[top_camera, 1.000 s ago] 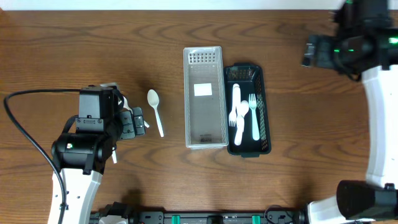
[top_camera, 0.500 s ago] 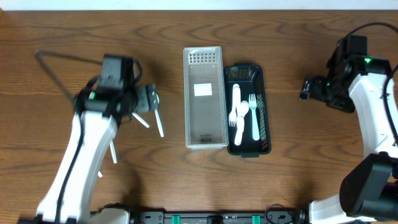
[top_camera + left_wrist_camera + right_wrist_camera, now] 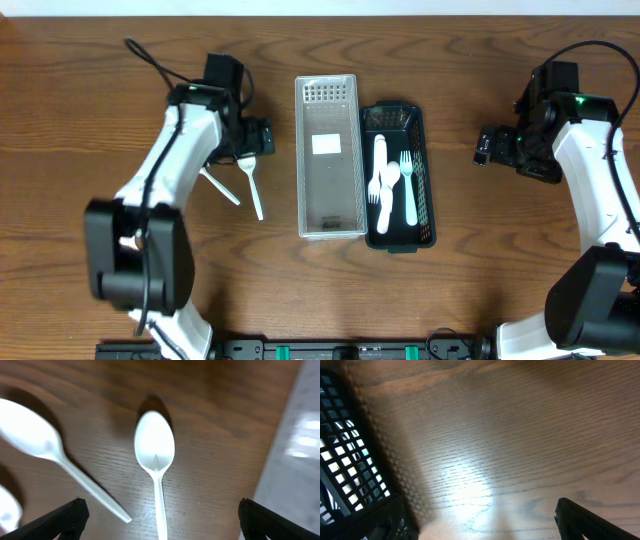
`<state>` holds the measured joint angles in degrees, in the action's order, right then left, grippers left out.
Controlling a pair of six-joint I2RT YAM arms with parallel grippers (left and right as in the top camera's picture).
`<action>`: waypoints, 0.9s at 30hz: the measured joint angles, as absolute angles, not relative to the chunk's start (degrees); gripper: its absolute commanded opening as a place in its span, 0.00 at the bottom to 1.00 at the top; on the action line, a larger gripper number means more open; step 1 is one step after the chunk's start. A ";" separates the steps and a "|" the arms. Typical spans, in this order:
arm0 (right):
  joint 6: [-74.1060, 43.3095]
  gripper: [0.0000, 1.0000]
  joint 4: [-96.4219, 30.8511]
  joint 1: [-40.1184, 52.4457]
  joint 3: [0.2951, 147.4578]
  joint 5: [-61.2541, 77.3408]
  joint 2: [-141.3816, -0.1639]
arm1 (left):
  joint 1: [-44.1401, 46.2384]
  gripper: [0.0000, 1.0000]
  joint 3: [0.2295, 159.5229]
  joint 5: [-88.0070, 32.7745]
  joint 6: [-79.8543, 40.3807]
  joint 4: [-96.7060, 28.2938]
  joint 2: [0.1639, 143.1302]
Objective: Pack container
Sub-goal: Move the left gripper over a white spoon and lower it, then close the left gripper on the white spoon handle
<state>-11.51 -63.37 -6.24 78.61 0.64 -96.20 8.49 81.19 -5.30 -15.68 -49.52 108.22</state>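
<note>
At the middle of the table point(image 3: 100, 60), the clear bin point(image 3: 328, 200) looks empty, while the black basket point(image 3: 428, 190) just beside its right side already holds a few white utensils point(image 3: 381, 170). Packing seems partway: the left gripper point(image 3: 160, 517) hovers, jaws spread and empty, over one loose spoon point(image 3: 155, 455) beside a second spoon point(image 3: 35, 442), and the right gripper point(image 3: 480, 520), likewise released, grasps nothing.

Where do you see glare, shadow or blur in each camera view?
Overhead: evenly lit, the moving left arm blurred, the clear container crisp. Left wrist: the middle spoon is sharp, casting a dark shadow behind its bowl; the left spoon is softer, the container's wall a bright blur. Right wrist: a white glare patch on the table; the black basket mesh is sharp.
</note>
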 measured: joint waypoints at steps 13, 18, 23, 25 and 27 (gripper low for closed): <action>-11.51 0.99 -63.37 -6.24 78.61 0.64 -96.20 | 8.49 0.98 81.01 -6.70 -16.78 -49.69 115.61; -11.51 0.99 -63.40 -6.24 78.61 0.64 -96.20 | 8.49 0.98 80.47 -6.96 -16.95 -49.65 115.61; -11.51 0.99 -63.68 -6.24 78.61 0.64 -96.20 | 8.49 0.98 78.30 -7.14 -16.97 -48.36 115.61; -11.51 0.99 -63.75 -6.24 78.61 0.64 -96.20 | 8.49 0.98 77.47 -7.14 -16.97 -47.90 115.63; -11.51 0.99 -63.79 -6.24 78.61 0.64 -96.20 | 8.49 0.98 77.10 -7.16 -16.97 -47.79 115.63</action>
